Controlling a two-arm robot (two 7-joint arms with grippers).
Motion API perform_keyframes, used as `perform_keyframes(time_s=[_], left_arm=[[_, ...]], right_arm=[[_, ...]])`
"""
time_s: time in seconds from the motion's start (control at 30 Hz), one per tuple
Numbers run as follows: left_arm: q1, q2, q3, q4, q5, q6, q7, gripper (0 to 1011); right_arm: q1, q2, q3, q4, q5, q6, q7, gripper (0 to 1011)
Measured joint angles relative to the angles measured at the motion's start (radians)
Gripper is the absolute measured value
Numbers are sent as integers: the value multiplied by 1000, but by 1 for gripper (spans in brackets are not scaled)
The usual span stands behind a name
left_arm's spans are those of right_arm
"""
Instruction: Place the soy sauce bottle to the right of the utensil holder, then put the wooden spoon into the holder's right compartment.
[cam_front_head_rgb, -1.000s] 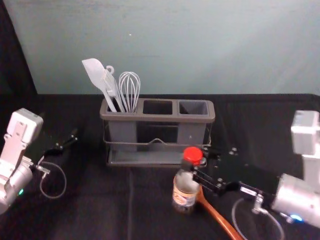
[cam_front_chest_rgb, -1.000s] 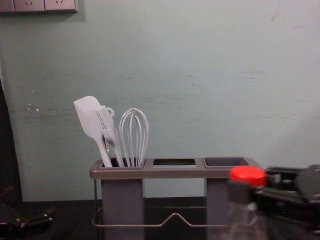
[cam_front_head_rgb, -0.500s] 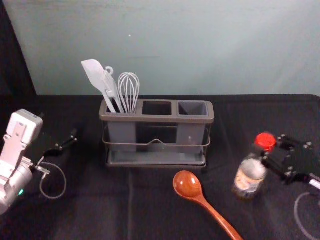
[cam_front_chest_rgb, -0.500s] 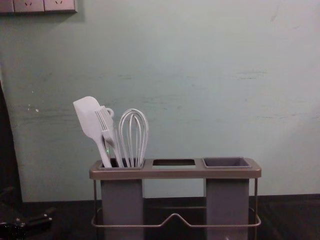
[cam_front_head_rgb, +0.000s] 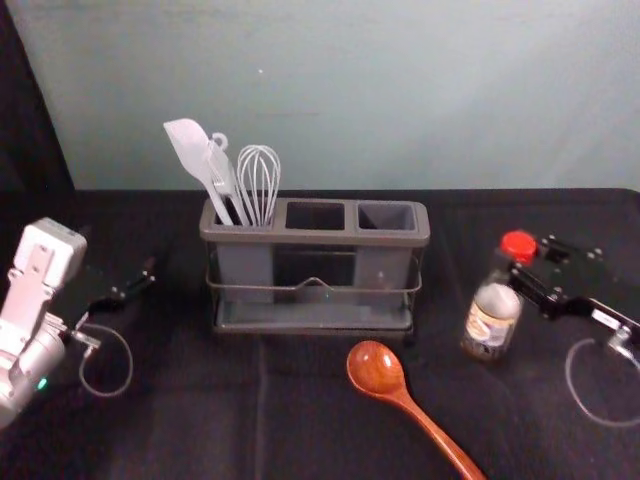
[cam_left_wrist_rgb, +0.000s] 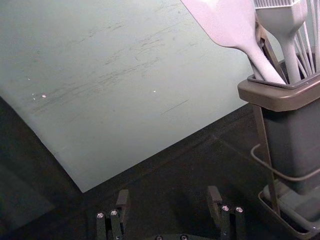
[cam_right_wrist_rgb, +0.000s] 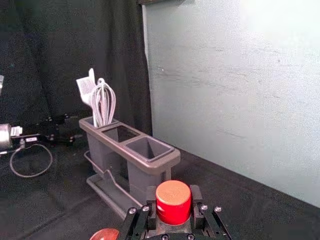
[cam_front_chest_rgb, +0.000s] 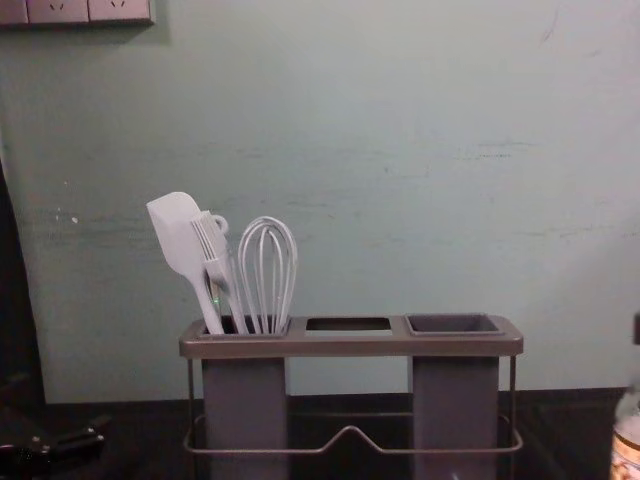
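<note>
Head view: R claw (cam_front_head_rgb: 522, 262) is at right, clamped round the neck of the soy sauce btl (cam_front_head_rgb: 490, 322), just under its red cap (cam_front_head_rgb: 518, 245). Btl is right of the utensil holder (cam_front_head_rgb: 315, 237), apart from it & a bit nearer; can't tell if its base touches the bench (cam_front_head_rgb: 180, 420). Wooden spoon (cam_front_head_rgb: 376, 368) lies btwn them on the near side, bowl twd holder, handle twd near right. L claw (cam_front_head_rgb: 148, 275) is parked at left.

L wrist view: L claw (cam_left_wrist_rgb: 167, 202) is wide open, nothing held.

R wrist view: R claw (cam_right_wrist_rgb: 173, 202) grips w/ cap btwn its fingers.

Chest view: spatula, brush & whisk (cam_front_chest_rgb: 267, 275) stand in holder's left compartment; part of btl is at right edge.
</note>
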Motion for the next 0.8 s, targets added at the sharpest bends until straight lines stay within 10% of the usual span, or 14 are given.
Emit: perform_keyframes(time_s=[0.8], left_arm=[[0,0,0,0,0,0,0,1011]], right_arm=[[199,-113,-86,172,-71,25,12,395]])
